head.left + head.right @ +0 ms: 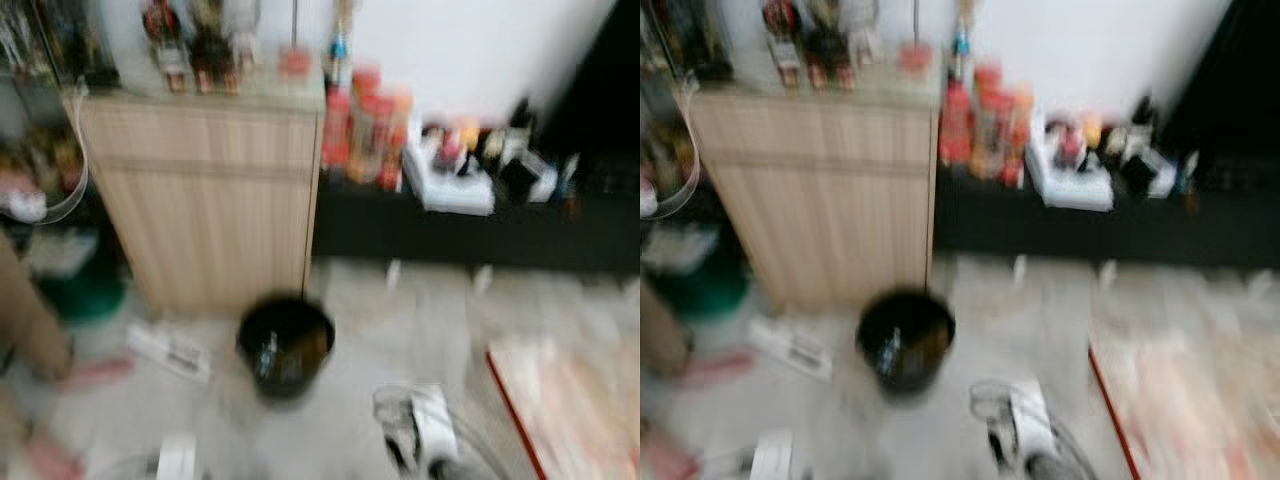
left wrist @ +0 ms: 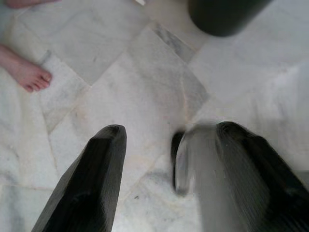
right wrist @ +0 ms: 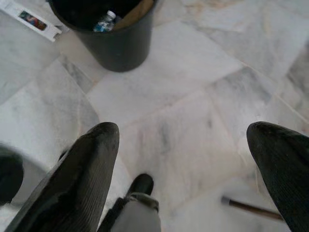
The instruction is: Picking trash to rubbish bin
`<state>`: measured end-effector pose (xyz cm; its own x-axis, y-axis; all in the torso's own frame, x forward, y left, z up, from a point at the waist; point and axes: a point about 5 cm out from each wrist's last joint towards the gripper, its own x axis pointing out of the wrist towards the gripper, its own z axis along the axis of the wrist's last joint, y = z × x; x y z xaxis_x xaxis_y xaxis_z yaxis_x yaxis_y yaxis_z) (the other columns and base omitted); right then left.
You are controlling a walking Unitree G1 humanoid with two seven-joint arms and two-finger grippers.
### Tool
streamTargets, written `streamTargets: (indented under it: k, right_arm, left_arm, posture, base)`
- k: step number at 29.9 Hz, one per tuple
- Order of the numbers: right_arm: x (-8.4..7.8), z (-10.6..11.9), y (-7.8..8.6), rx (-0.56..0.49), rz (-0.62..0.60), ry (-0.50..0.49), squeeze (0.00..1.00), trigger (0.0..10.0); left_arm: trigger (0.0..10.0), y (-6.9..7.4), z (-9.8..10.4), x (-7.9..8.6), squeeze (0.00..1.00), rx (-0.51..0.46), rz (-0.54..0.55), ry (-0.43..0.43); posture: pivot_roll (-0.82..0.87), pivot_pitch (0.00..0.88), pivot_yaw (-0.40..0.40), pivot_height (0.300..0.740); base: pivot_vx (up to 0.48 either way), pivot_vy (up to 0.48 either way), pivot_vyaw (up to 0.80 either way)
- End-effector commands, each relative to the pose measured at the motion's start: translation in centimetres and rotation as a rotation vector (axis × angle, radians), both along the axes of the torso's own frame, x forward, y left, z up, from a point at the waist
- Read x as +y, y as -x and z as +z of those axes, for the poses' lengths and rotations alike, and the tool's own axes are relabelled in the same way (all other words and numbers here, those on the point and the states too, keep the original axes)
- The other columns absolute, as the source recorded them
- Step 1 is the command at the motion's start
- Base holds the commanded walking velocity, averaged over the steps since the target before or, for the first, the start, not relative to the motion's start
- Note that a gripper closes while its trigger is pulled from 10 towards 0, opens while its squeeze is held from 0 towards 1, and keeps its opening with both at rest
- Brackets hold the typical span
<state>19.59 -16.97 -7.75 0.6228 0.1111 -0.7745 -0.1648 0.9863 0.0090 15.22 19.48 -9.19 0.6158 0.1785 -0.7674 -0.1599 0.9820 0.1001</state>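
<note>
Rubbish bin (image 1: pixel 285 345), black & round, stood on the pale marble floor (image 3: pixel 193 111) right in front of you, just off the corner of the wood-grain cabinet (image 1: pixel 205 195). Right wrist view showed a small plastic bottle (image 3: pixel 104 21) already lying inside it, so some trash was in, I'd say. One flat white carton (image 1: pixel 170 350) lay on the tiles just beside the bin, on your left; prob the next pick, and close enough for a short carry.

Right gripper (image 3: pixel 186 164) hung over bare floor short of the bin, fingers spread wide, nothing between them. Left gripper (image 2: pixel 169 159) also pointed at the tiles with the bin's base (image 2: pixel 222 14) ahead; fingers apart, though something grey and blurred sat against one finger, can't tell what.

Head views were badly blurred, so details are soft. A person's bare foot (image 2: pixel 26 72) stood on the floor near the left arm: mind that side. Red-edged table was to your right, a low black shelf (image 1: pixel 470 225) w/ bottles and clutter behind, and a thin dark stick (image 3: pixel 251 208) on the tiles by the right gripper.
</note>
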Motion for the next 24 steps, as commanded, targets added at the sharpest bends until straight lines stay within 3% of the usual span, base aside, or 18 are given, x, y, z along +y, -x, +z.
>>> streamTargets:
  k: [1,24]
  right_arm:
    - [0.26,0.22,-0.45,-0.012,0.002,-0.006,0.0,10.0]
    - [0.31,0.08,-0.23,-0.003,-0.002,-0.006,0.0,10.0]
  left_arm:
    - [10.0,0.24,-0.14,0.09,0.0,0.02,-0.006,-0.003]
    - [10.0,0.14,-0.14,-0.13,0.0,0.022,-0.011,0.004]
  posture:
    - [0.05,0.0,-0.114,0.74]
    - [0.06,0.0,-0.109,0.74]
  base:
    - [0.0,0.0,0.0]
    - [0.0,0.0,0.0]
